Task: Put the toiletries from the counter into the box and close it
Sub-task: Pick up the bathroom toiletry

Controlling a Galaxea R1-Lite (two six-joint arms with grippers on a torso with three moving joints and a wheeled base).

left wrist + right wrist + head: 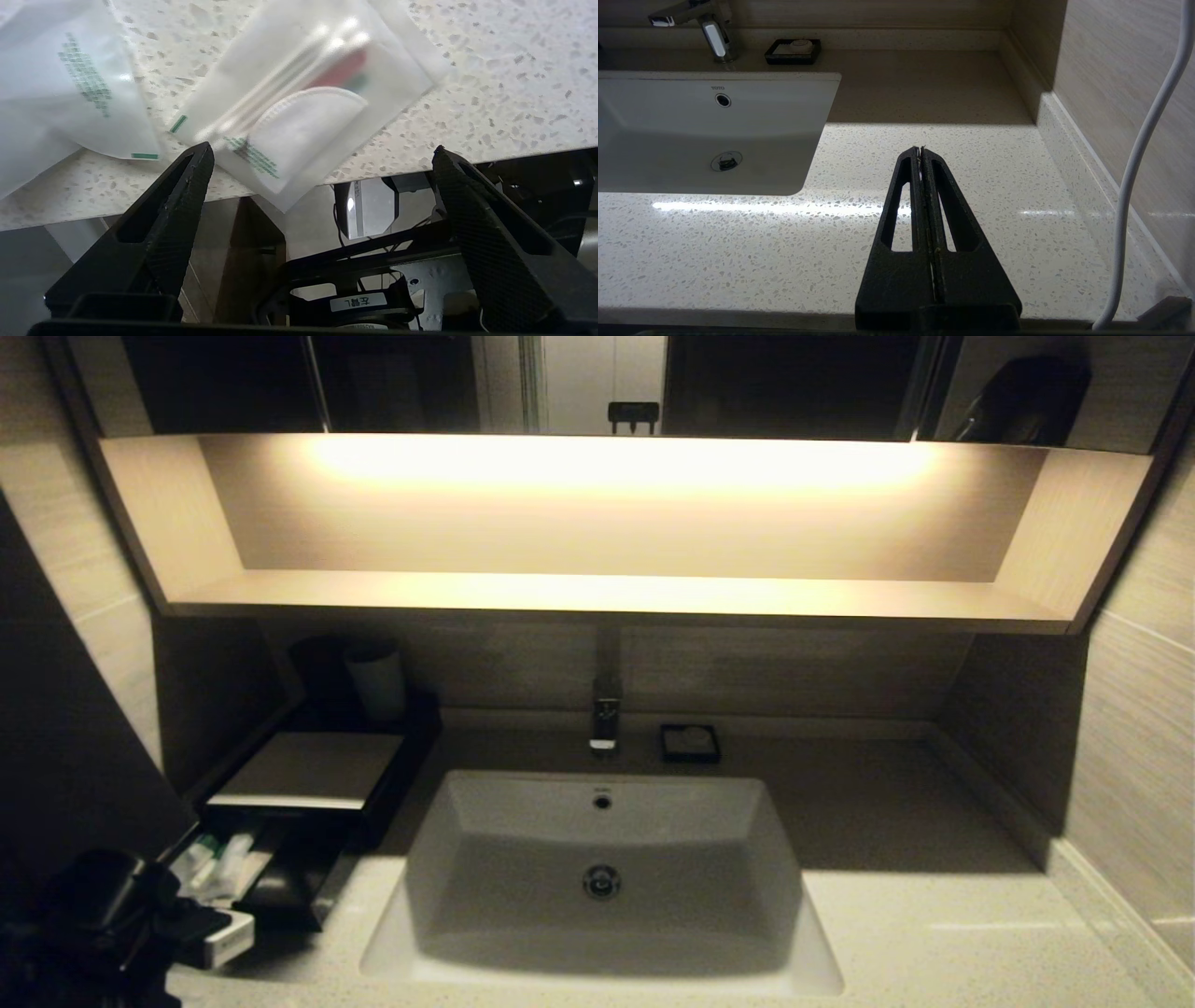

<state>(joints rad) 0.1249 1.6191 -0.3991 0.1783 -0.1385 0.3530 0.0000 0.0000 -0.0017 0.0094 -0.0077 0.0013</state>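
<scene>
Working now with the left gripper (321,149), spread wide and empty, down at the front edge of the counter (490,70), left of the basin (602,859). Judged to be lining up on the nearest sachet (303,107) for a pick. Best done by bringing the two fingers (187,186) down on either side of the corner that overhangs the counter's lip, pinching there rather than scraping along the stone; thin film probably slippery and apt to slide away if pushed flat. Worth closing slowly and checking that only one packet is caught, given a second sachet (84,93) lying just beside it, farther from the basin. Then a short lift and carry to the box (308,775), also left of the basin and nearer the wall, with its drawer (280,887) pulled out towards the front and already holding a few toiletries (217,868). Nearest sachet: clear wrap, flat, tilted, showing white cotton swabs and a round white pad, with green print and a small green bar near one edge. Its neighbour: cloudier, also green-printed. Right gripper (921,149) parked with its fingers pressed together, over bare counter right of the basin.
</scene>
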